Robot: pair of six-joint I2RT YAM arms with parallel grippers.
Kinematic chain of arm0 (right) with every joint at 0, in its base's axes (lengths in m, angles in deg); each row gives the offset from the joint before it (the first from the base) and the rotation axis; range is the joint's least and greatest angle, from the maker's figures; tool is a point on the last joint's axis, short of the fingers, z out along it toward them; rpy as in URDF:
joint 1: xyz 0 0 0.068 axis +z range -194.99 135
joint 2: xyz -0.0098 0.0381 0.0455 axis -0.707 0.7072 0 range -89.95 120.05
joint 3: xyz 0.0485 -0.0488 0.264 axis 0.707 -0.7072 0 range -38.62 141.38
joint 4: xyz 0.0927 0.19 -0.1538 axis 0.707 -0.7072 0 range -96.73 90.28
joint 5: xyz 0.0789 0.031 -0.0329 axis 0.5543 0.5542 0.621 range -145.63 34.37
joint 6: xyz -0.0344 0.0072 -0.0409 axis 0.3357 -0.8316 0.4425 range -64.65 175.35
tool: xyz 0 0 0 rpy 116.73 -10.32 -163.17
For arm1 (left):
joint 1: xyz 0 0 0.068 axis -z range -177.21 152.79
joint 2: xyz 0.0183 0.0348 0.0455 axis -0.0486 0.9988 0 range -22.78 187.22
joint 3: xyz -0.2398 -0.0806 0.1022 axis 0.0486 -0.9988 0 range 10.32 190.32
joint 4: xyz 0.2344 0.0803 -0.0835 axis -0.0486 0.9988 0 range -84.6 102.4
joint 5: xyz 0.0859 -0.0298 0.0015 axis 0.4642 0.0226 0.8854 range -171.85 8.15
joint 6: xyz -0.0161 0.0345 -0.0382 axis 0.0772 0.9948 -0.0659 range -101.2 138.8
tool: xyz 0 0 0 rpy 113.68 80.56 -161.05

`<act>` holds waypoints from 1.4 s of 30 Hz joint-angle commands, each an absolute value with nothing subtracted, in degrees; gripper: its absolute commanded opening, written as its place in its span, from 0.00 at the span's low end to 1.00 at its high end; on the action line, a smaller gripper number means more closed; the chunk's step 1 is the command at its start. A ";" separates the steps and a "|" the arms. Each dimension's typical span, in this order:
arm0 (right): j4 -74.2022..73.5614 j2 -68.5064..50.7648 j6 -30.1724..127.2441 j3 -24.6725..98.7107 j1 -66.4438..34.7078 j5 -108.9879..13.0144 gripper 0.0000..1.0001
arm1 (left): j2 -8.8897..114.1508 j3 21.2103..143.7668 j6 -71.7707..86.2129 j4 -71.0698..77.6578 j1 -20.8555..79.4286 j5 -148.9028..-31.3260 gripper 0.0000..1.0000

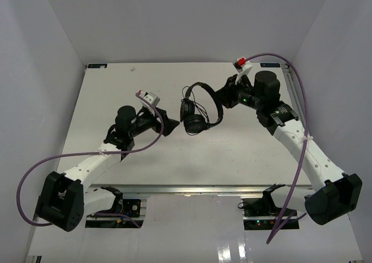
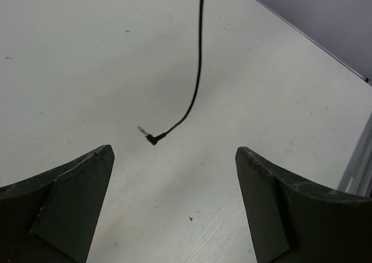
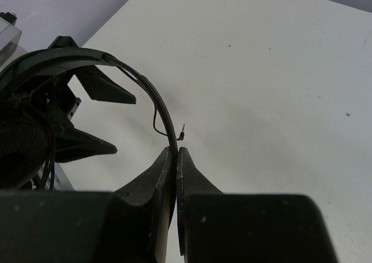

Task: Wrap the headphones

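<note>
The left gripper (image 1: pixel 170 125) stands wide open and empty, the plug (image 2: pixel 152 139) of the thin cord (image 2: pixel 199 60) just ahead; at the middle of the white table (image 1: pixel 116 158), the headphones (image 1: pixel 197 109) are held by the right gripper (image 1: pixel 222 98), clamped on the headband (image 3: pixel 157 100).

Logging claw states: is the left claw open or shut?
Open: the left claw has fingers wide apart, the plug untouched between them.
</note>
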State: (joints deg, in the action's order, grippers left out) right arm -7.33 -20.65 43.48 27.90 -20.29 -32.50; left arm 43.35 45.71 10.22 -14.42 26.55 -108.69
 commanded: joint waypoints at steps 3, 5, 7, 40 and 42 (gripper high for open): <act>-7.22 -21.84 40.19 32.18 -20.74 -30.27 0.08 | 48.91 44.84 8.13 -28.12 26.34 -121.71 0.98; -7.22 -21.84 40.01 32.22 -20.82 -30.11 0.08 | 50.66 45.44 7.54 -29.90 26.34 -121.82 0.98; -7.22 -21.78 39.70 32.22 -20.82 -29.87 0.08 | 53.89 47.04 7.17 -29.31 26.34 -121.76 0.98; -3.29 -9.27 21.21 31.94 -28.86 -46.51 0.08 | 55.10 42.64 -3.48 -28.04 53.16 -89.48 0.00; -2.80 -8.39 20.99 31.87 -29.26 -46.60 0.08 | 55.72 43.02 -3.71 -27.73 53.78 -89.14 0.00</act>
